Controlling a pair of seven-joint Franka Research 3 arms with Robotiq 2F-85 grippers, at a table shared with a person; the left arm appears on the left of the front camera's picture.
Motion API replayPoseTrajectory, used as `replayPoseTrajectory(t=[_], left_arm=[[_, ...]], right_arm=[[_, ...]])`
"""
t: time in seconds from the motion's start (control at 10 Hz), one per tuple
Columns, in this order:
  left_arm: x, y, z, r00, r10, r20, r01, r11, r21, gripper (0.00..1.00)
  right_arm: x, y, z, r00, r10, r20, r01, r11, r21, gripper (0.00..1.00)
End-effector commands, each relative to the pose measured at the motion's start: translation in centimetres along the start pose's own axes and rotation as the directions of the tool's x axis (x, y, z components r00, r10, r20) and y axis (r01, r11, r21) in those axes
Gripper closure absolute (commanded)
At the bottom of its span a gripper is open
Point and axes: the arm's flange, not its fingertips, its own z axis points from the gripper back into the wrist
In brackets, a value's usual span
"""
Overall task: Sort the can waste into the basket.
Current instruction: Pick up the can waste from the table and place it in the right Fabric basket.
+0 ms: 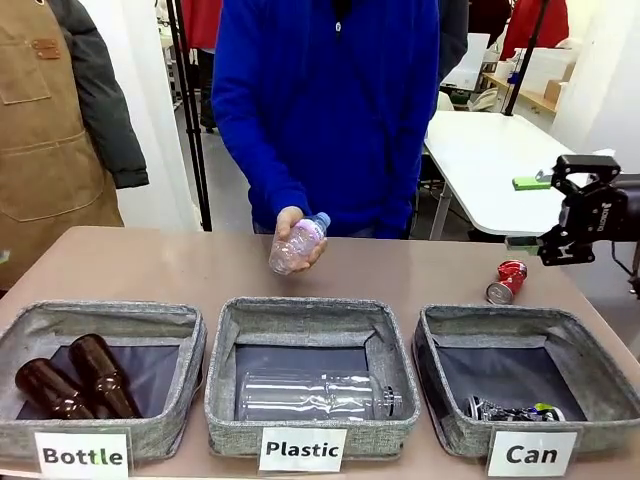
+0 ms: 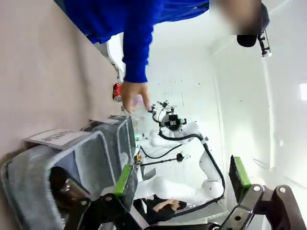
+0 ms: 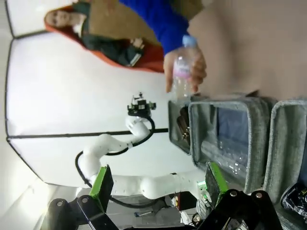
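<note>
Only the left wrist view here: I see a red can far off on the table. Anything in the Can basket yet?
Observer: Yes, a black crushed can lies in the Can basket, by its front wall.
Operator: Where's the right gripper?
Observer: Open, in the air up and right of the red can.
Operator: What's in the person's hand?
Observer: A small clear plastic bottle, over the table behind the Plastic basket.

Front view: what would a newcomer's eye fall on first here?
A person's hand holds a small clear plastic bottle above the middle of the table. At the right, the grey Can basket holds a crushed black can, and a red can lies on the table just behind it.
</note>
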Motion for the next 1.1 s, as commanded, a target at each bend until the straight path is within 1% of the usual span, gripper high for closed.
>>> replayPoseTrajectory(t=[0.0, 0.1, 1.0], left_arm=[[2.2, 1.0, -1.5, 0.994, -0.082, -0.076, 0.077, 0.995, -0.061, 0.0], [0.0, 0.0, 0.0, 1.0, 0.0, 0.0, 0.0, 1.0, 0.0, 0.0], [0.0, 0.0, 0.0, 1.0, 0.0, 0.0, 0.0, 1.0, 0.0, 0.0]], right_arm=[[-1.1, -1.0, -1.5, 0.999, 0.01, -0.046, -0.012, 1.0, -0.029, 0.0], [-1.1, -1.0, -1.5, 0.999, 0.01, -0.046, -0.012, 1.0, -0.029, 0.0], [-1.1, -1.0, -1.5, 0.999, 0.01, -0.046, -0.012, 1.0, -0.029, 0.0]])
